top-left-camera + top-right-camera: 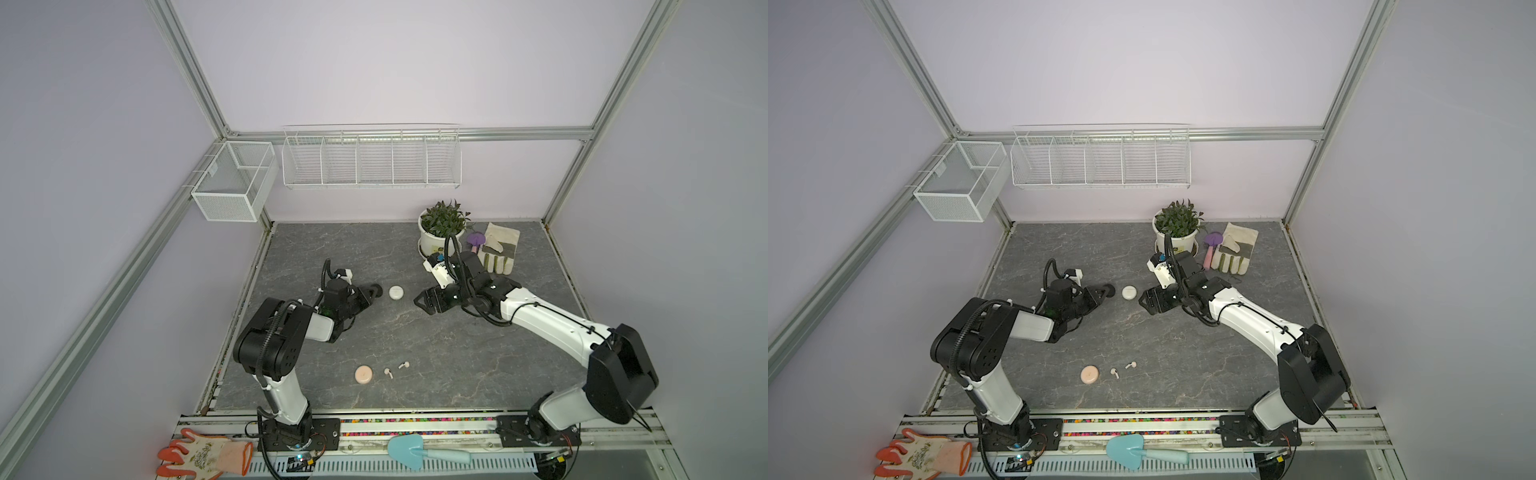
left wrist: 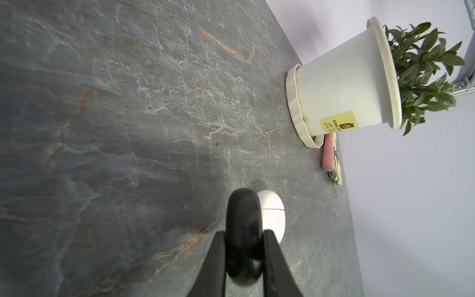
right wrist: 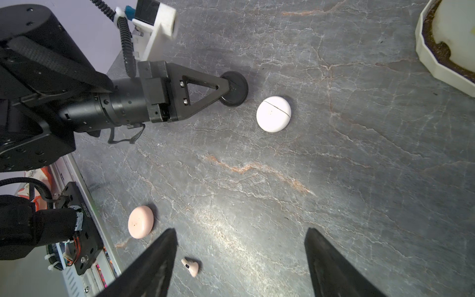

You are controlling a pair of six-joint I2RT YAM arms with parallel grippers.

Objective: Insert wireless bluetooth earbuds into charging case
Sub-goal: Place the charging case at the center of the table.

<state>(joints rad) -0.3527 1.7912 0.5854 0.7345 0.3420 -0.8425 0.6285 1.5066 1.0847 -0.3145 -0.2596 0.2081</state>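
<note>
The black case (image 2: 244, 226) is glossy plastic, the white case (image 3: 273, 114) smooth plastic, the veined tabletop (image 3: 359, 180) matt stone-look.

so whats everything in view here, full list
black round case: 1, black, in left gripper
white round case: 1, white, mid table
pink round case: 1, pale pink, table front
earbuds: 2, pale pink, loose beside pink case
potted plant: 1, green, white pot, back right
small trowel: 1, purple, pink handle, beside pot
work glove: 1, cream-grey, beside trowel
wire rack: 1, white, back wall
mesh basket: 1, white, left wall
orange glove: 1, orange-white, front rail
blue trowel: 1, light blue, front rail
table: 1, grey marble, cell floor
left gripper: 1, black, shut on black round case
right gripper: 1, black, open near white case
</note>
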